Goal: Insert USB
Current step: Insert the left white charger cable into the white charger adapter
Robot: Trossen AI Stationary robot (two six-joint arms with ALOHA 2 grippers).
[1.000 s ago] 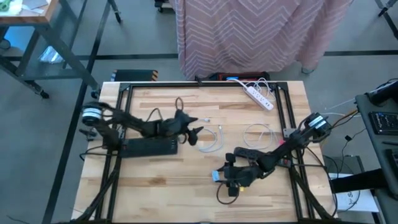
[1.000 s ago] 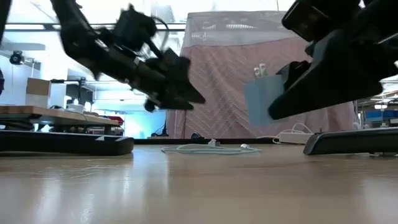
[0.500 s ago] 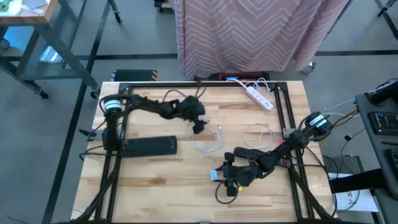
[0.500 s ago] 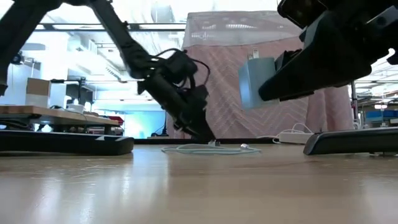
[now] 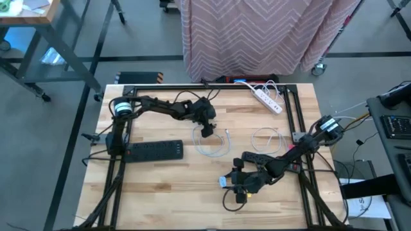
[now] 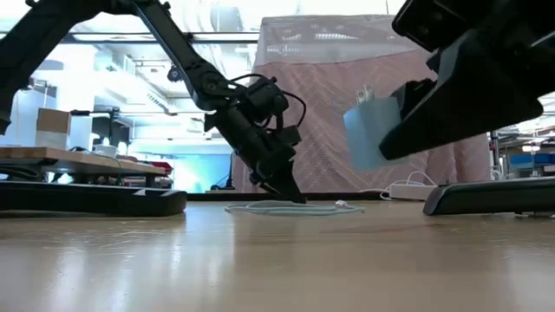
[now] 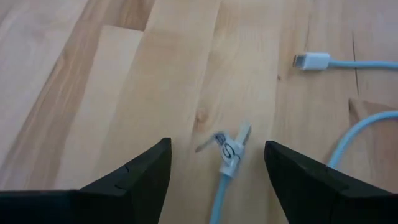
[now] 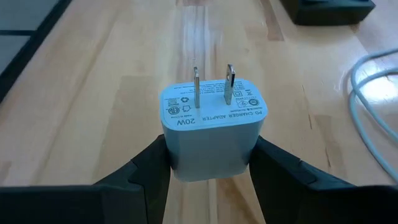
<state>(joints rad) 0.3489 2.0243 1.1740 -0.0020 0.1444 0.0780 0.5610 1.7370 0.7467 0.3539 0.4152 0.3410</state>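
Note:
A pale blue USB cable (image 5: 215, 144) lies coiled on the wooden table (image 5: 160, 186) near its middle. Its tagged plug end (image 7: 230, 149) rests flat on the wood, and its other plug (image 7: 311, 60) lies farther off. My left gripper (image 5: 207, 131) is open and tipped down over the tagged end (image 6: 290, 198), one finger on either side and touching nothing. My right gripper (image 5: 231, 183) stands near the front edge, shut on a white charger adapter (image 8: 211, 121) with two prongs. My right gripper pinches the adapter's two opposite side walls (image 8: 171, 155) between its two fingers (image 8: 146, 171), at the end away from the prongs. The fingers come slanting down from the table's right. The adapter (image 6: 368, 130) is lifted clear of the table, prongs pointing up.
A black power strip (image 5: 154, 151) lies at the left of the table. A white power strip (image 5: 266, 99) with its cord sits at the far right. A second pale cable (image 5: 266, 138) is coiled right of the middle. A black frame (image 5: 298, 115) runs round the table's edges.
My left gripper has swung from above the black power strip toward the far-right, then come down onto the pale blue cable, tipping steeply downward and rolling. It now straddles the tagged plug end, still open. The cable has not moved.

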